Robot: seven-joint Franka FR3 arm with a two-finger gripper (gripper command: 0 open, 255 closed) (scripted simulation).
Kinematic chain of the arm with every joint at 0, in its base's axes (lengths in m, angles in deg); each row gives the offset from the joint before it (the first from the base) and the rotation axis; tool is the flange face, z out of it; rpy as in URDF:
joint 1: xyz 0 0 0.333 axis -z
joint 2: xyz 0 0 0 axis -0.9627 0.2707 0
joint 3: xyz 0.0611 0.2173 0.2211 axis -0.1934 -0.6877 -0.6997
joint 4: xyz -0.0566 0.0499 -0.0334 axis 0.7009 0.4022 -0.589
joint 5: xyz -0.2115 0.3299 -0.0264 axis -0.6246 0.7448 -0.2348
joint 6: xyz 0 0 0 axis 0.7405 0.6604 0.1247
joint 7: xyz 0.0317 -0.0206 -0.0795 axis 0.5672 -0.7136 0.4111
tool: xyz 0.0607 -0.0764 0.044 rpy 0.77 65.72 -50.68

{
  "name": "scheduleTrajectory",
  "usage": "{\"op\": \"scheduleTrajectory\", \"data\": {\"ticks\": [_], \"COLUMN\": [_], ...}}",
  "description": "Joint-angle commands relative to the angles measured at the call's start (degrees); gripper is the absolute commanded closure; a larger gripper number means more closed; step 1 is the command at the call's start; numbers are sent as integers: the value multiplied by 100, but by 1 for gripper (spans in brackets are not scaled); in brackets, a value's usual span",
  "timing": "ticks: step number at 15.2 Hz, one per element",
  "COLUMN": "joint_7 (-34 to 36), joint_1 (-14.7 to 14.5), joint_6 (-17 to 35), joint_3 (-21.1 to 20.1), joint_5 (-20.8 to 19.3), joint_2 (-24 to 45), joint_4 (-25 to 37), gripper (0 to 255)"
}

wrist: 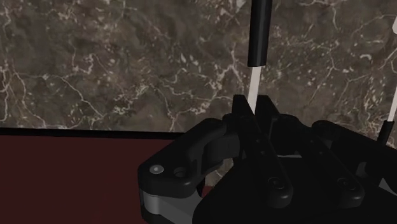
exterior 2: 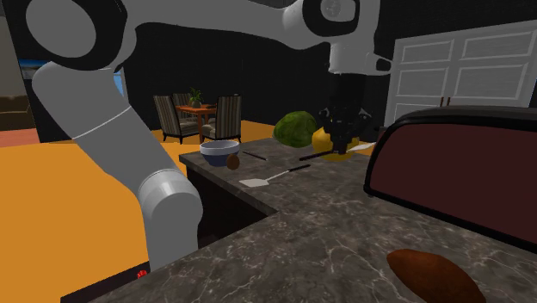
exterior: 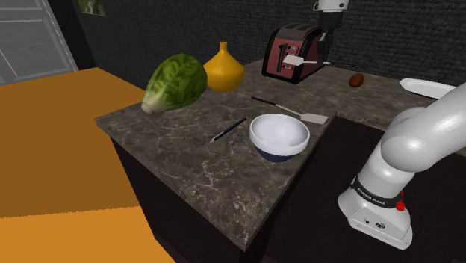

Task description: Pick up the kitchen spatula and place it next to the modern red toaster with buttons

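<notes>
Shoulder view: fingers [exterior: 323,54] are clenching the spatula [exterior: 293,60], hanging just before the toaster [exterior: 305,37]. Second exterior view: it is hovering over the bench [exterior 2: 327,224]. Wrist view: they are gripping a thin part, so it may be swinging into the toaster while lowering.

Toaster [exterior: 290,45] beside pincer [exterior 2: 339,148]; bare counter [exterior: 187,161] nearby

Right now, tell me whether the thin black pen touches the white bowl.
Apart. The shoulder view shows bare counter between the thin black pen and the white bowl.
</notes>
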Motion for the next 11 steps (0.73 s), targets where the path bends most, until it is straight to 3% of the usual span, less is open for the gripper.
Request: {"op": "scheduleTrajectory", "data": {"ticks": [1, 11], "joint_7": [22, 64], "joint_1": [1, 37], "joint_6": [152, 912], "joint_3": [7, 94], "joint_5": [-6, -77], "joint_2": [-4, -31], "joint_4": [-154, -940], "gripper": [255, 255]}}
